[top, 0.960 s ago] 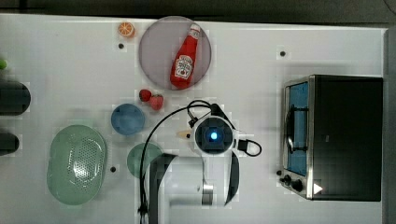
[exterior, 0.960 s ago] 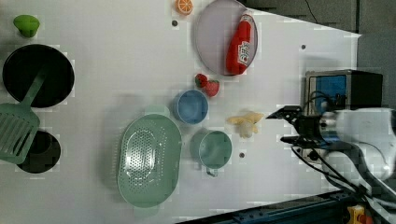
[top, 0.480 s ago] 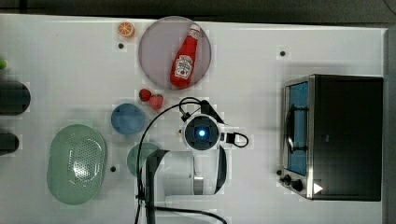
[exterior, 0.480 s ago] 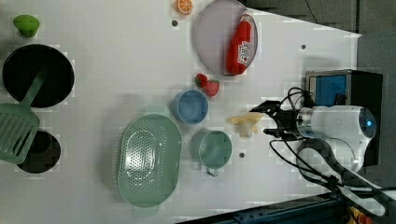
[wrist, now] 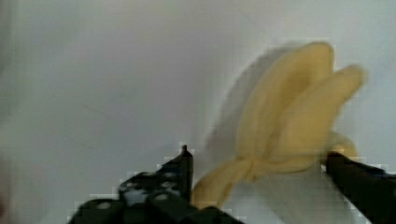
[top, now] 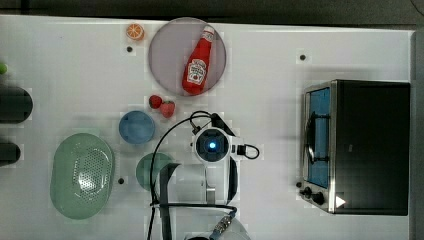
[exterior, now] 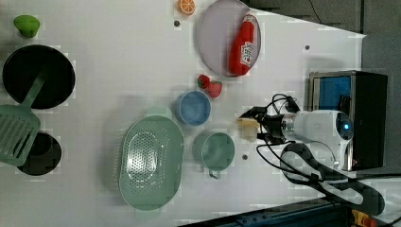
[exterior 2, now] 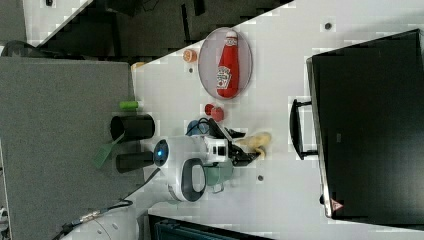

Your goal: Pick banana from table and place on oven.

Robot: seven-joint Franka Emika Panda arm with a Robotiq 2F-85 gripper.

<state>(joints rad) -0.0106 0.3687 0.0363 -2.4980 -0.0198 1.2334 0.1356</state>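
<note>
Two strawberries (top: 162,105), one banana (exterior 2: 254,140), one oven (top: 370,145)

Top view straight down; left, right views high, opposite sides, sharing table (top: 270,100); wrist view close above banana (wrist: 289,126).

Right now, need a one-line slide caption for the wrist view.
Open fingers straddle the banana lying on the table, not yet closed on it.

I found my arm (top: 197,182) reaching out from its base at the top view's lower edge, white wrist bent down toward the surface. My gripper (wrist: 261,186) pointed downward, its two black fingers (wrist: 161,186) spread wide, one at each side. Cables looped around the wrist housing (exterior: 317,127).
</note>
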